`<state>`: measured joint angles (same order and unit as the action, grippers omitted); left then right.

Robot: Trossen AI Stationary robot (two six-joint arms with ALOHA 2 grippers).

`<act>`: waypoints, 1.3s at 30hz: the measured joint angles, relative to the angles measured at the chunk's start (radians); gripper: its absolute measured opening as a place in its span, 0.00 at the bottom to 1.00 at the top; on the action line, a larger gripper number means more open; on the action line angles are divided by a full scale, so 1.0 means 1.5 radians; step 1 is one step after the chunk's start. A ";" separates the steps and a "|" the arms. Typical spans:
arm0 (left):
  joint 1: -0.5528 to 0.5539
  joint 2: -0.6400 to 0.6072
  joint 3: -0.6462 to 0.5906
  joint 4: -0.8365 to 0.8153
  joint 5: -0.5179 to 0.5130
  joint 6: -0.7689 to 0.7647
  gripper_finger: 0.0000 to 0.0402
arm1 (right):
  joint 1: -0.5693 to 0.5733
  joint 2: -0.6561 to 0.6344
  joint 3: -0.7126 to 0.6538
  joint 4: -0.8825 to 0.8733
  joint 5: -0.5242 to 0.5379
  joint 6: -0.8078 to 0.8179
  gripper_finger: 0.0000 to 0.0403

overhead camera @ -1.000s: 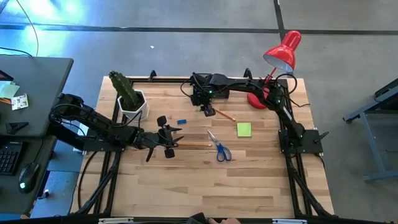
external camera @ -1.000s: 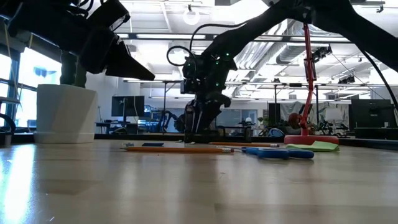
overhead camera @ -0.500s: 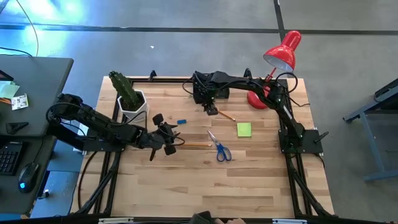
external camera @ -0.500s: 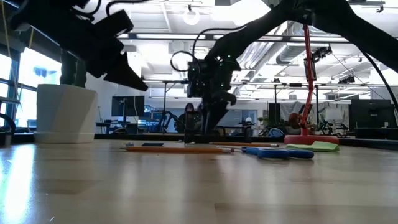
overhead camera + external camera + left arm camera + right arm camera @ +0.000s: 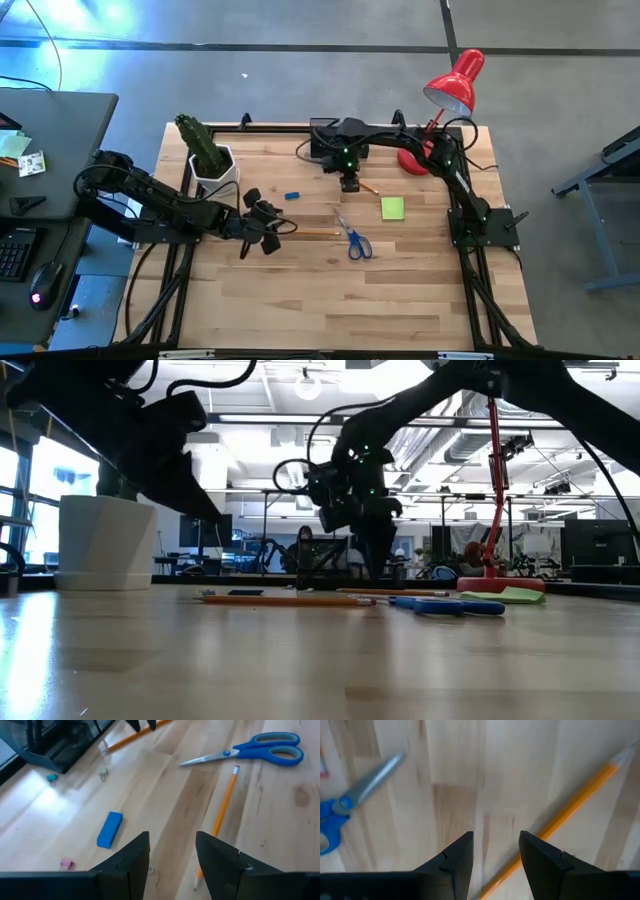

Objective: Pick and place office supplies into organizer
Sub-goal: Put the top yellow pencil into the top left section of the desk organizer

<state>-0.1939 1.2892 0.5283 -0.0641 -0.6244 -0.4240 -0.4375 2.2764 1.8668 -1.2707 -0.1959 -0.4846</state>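
Your right end effector (image 5: 349,183) hovered with its fingers parted and nothing between them, just above the far pencil (image 5: 560,822) that lay close to the organizer (image 5: 330,135) at the back of the tabletop (image 5: 400,290). Your left end effector (image 5: 172,852) was likewise spread and empty, well above the near pencil (image 5: 220,815), with the blue block (image 5: 109,828) beside it and the scissors (image 5: 255,752) farther on. The sticky-note pad (image 5: 392,208) sat apart, toward the lamp (image 5: 450,90).

I judged the pencils light, stiff and prone to roll; you should have pinched one across its middle, jaws square to the shaft. The scissors looked heavier and slick, best taken near the pivot.
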 joint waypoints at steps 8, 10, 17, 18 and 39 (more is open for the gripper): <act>-0.056 0.000 -0.013 0.003 -0.058 -0.033 0.37 | 0.018 -0.079 -0.051 -0.006 0.032 0.071 0.38; -0.066 0.000 -0.013 0.005 -0.066 -0.037 0.37 | 0.016 -0.128 -0.115 0.040 0.046 0.090 0.38; -0.072 0.000 -0.013 0.028 -0.075 -0.037 0.37 | 0.007 -0.324 -0.390 0.305 0.051 0.185 0.38; -0.072 0.000 -0.013 0.034 -0.076 -0.035 0.37 | 0.007 -0.347 -0.424 0.342 0.054 0.196 0.38; -0.031 0.000 -0.013 0.128 -0.045 0.093 0.37 | 0.017 -0.427 -0.620 0.540 0.090 0.258 0.38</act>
<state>-0.2405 1.2896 0.5083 0.1274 -0.6922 -0.2847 -0.4114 1.6356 0.9367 -0.4601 -0.0609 -0.0980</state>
